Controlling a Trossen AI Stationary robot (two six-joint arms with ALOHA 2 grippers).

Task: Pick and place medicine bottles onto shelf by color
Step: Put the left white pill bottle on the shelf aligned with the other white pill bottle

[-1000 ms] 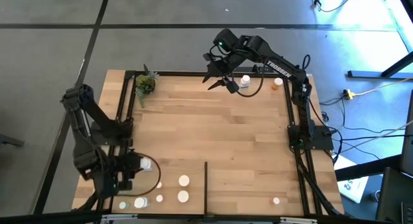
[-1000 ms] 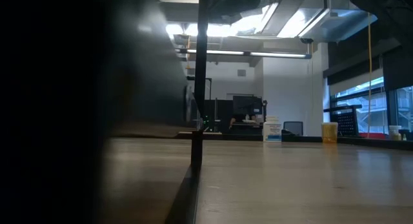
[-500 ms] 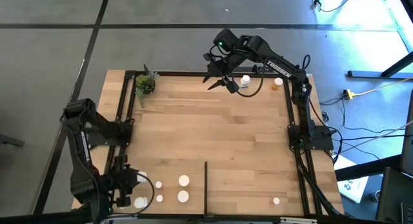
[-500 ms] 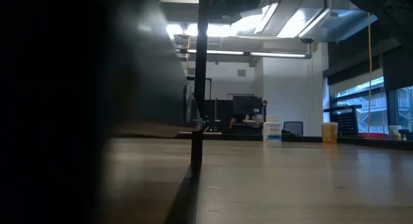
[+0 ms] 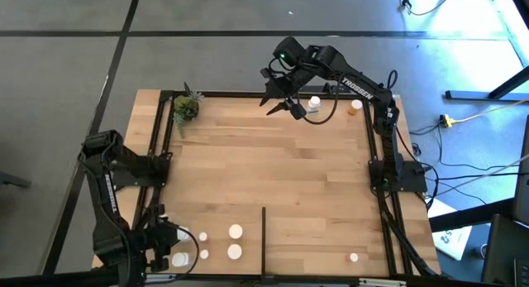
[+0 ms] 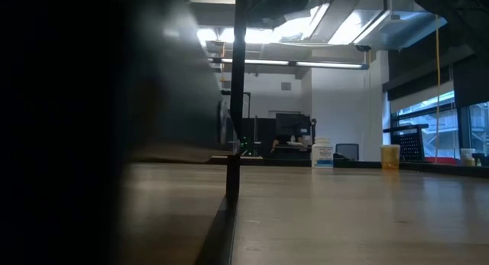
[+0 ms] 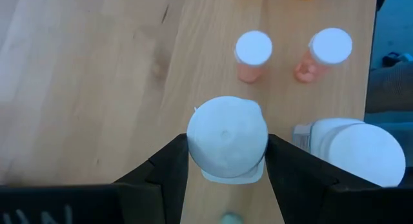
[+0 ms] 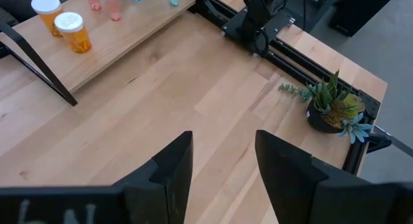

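Left gripper (image 7: pixel 227 161) at shelf's (image 5: pixel 273 175) near-left corner, fingers pinching white-capped white bottle (image 7: pixel 227 135) at its sides. Judged light, rigid, slick plastic; grip body below cap. Right gripper (image 5: pixel 283 104), far edge, spread, empty.

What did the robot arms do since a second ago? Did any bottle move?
The left gripper slid along the near left edge of the shelf, toward the near edge, carrying a white-capped bottle between its jaws the whole way. Nothing was let go. The right gripper, jaws open and empty, stayed at the far edge, and the other bottles and the potted plant did not move.
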